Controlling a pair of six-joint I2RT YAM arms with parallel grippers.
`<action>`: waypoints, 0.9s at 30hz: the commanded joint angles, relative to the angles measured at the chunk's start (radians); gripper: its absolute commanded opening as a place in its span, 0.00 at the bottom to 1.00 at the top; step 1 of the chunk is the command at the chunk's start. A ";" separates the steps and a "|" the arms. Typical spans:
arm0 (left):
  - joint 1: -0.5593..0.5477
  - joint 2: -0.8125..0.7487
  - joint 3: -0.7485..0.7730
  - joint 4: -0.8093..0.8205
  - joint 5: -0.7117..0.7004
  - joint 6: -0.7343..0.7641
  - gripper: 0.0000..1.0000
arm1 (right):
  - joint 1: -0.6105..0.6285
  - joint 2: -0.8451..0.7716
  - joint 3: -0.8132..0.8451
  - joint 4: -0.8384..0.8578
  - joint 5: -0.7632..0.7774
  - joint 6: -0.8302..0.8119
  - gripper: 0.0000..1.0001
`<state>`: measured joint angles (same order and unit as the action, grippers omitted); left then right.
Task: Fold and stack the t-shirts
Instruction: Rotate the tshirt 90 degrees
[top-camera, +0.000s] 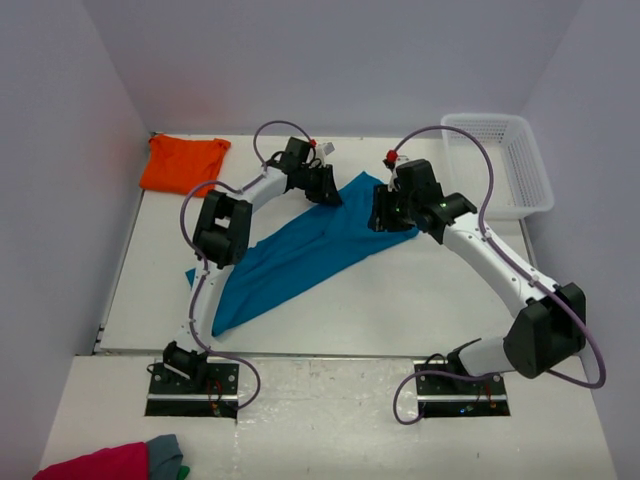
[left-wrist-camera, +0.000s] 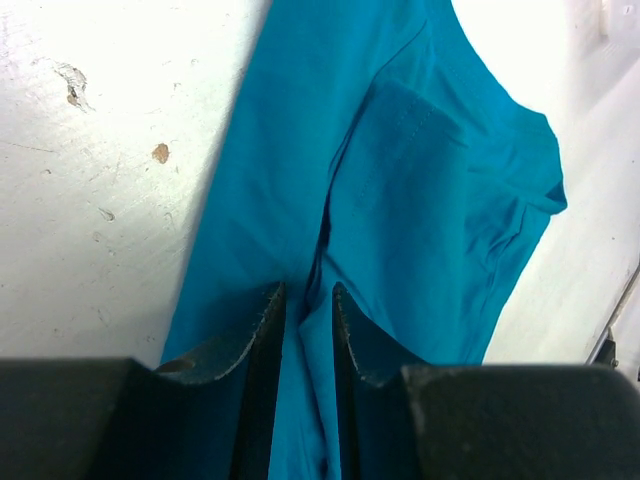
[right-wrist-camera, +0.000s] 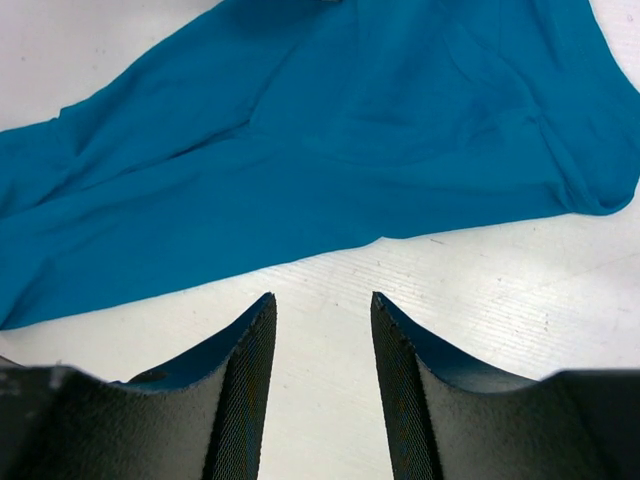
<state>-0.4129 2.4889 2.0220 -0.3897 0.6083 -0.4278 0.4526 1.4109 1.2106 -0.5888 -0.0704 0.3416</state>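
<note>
White tabletop fills a booth of pale lavender walls, and two arms are bolted at its near edge. Nearest of all, at the front left corner, lie two bunched cloths touching each other: one crimson-pink cloth and one grey cloth. Further in, one teal-blue t-shirt lies stretched in a long diagonal band across the middle of the table, its lower end beside the left arm and its upper end between the two wrists. The left gripper is down on that upper end; its fingers stand only a narrow slot apart with teal fabric showing in the slot, and I cannot tell whether they pinch a fold or merely hang over it. The right gripper hovers at the shirt's right edge with its jaws spread, bare table under them, nothing between them and the teal hem just beyond the tips. At the back, one bright orange t-shirt lies folded into a flat rectangle in the far left corner, well apart from the teal one, and one white plastic basket sits in the far right corner.
</note>
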 joint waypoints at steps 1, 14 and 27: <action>-0.003 0.008 0.034 0.000 -0.004 0.008 0.26 | -0.002 -0.016 -0.017 0.023 0.007 0.014 0.45; -0.004 -0.010 -0.008 0.005 0.013 0.011 0.22 | -0.002 -0.009 -0.045 0.040 0.023 0.019 0.45; -0.017 -0.059 -0.094 0.026 0.008 0.009 0.13 | -0.003 -0.006 -0.069 0.058 0.024 0.027 0.46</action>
<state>-0.4160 2.4706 1.9518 -0.3519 0.6189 -0.4282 0.4515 1.4136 1.1507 -0.5640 -0.0681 0.3553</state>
